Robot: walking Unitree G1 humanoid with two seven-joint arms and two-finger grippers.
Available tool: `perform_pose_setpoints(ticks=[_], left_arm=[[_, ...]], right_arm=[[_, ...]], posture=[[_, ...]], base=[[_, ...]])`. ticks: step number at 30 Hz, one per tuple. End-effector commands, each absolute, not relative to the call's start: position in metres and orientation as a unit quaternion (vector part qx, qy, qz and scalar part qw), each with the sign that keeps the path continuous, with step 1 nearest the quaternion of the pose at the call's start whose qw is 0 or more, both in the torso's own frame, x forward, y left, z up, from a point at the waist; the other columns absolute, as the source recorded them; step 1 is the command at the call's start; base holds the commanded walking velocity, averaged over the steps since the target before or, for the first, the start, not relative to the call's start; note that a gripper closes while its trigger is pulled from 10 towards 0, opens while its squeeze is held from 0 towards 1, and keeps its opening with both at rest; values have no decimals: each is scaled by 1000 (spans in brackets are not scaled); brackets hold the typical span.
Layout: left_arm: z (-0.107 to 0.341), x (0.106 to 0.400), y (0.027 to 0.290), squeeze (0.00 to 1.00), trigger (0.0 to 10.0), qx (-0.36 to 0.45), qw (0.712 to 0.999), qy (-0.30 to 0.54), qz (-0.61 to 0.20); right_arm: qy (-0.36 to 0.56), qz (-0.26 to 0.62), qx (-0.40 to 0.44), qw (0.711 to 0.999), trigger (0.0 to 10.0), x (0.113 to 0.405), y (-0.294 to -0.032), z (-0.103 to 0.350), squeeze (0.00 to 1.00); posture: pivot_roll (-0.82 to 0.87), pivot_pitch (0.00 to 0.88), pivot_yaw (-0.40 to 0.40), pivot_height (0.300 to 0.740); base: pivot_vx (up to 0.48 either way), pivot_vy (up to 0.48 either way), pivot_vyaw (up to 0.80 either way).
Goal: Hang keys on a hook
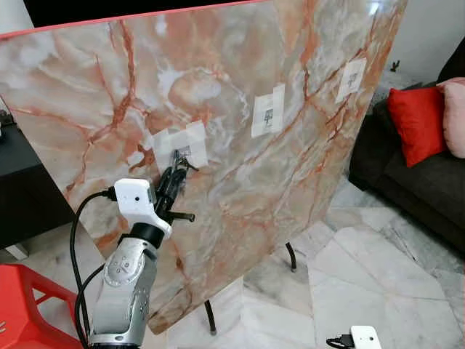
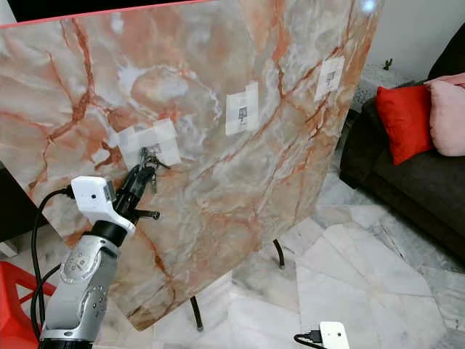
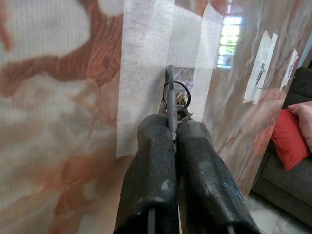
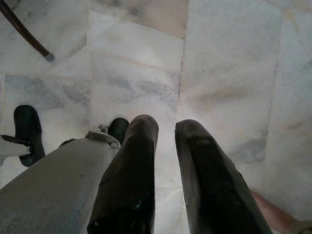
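While the left gripper (image 3: 174, 134) pinches the small bunch of grey metal keys (image 3: 171, 100) tight between its two black fingers, it holds them up against the big pink and orange marble board (image 1: 240, 65), right at the white tape patch (image 1: 182, 142) on the left where the little metal hook (image 1: 176, 154) sits. The key ring is touching or just beside the hook, but I cannot tell if it is looped over it. If the fingers let go too soon, the keys could drop to the white marble floor (image 1: 363, 269). A hard push might tip the board. The right gripper (image 4: 165, 146) hangs low over the floor, fingers a little apart
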State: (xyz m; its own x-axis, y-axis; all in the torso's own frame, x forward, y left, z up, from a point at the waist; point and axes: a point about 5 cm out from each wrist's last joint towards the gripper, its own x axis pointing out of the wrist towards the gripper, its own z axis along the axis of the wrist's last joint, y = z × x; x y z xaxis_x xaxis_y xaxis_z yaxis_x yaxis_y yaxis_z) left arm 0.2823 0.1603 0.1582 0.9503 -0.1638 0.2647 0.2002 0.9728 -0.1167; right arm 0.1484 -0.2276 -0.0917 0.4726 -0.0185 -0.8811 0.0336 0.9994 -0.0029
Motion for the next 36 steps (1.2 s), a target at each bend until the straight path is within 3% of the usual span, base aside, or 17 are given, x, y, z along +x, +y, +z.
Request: perform_pose_setpoints(ticks=[1, 16, 17, 18, 36], left_arm=[[160, 281, 162, 0, 10000, -75, 985, -129, -89], [155, 279, 157, 0, 10000, -48, 986, -121, -104], [155, 279, 157, 122, 10000, -49, 986, -121, -104], [154, 280, 157, 1000, 10000, -51, 986, -120, -104], [149, 278, 159, 1000, 10000, -52, 987, -111, -102]], right_arm=[[513, -16, 3, 858, 10000, 149, -230, -91, 0], [514, -16, 3, 858, 10000, 149, -230, -91, 0], [514, -16, 3, 858, 10000, 149, -230, -91, 0], [514, -17, 3, 858, 10000, 149, -230, -91, 0], [514, -17, 3, 858, 10000, 149, -230, -91, 0]], posture=[[95, 0, -82, 740], [93, 0, -82, 740], [93, 0, -81, 740], [93, 0, -81, 740], [94, 0, -82, 740]], base=[[0, 0, 0], [0, 0, 0], [0, 0, 0], [0, 0, 0], [0, 0, 0]])
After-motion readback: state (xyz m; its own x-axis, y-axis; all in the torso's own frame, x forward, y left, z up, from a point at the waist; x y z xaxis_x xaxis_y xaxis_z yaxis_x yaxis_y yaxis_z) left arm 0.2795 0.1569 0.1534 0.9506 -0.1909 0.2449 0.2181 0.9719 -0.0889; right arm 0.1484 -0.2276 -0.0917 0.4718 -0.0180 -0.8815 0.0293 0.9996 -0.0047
